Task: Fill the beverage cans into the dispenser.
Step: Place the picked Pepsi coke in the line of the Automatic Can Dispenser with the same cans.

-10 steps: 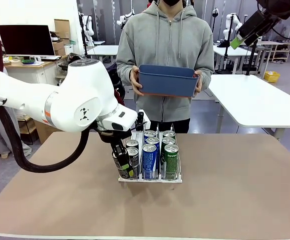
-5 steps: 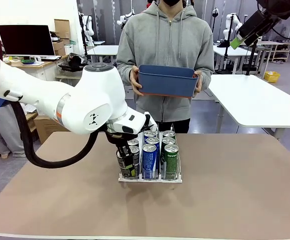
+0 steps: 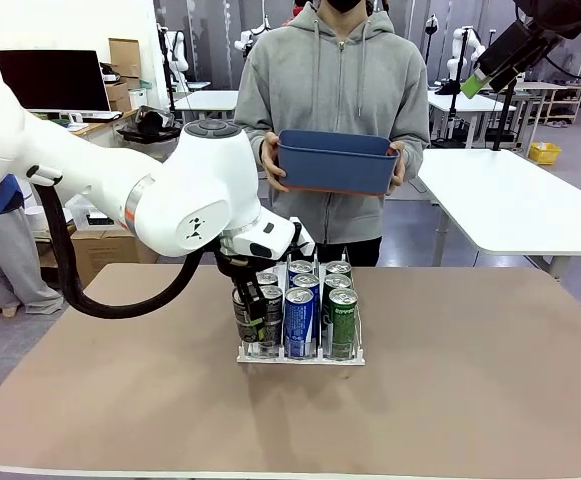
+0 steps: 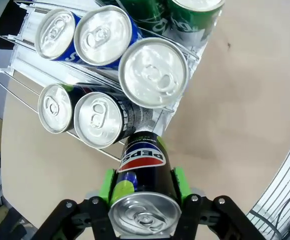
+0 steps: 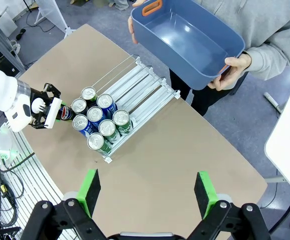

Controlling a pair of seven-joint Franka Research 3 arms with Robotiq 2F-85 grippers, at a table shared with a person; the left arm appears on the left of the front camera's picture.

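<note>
black can in left end effector

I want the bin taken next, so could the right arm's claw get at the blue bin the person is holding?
Probably yes: the right claw hangs open high above the table, the blue bin is held out, empty, with nothing between them.

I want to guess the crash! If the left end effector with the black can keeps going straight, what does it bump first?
Probably the nearest black can in the dispenser, just ahead of the held Pepsi can; depth is hard to judge.
</note>
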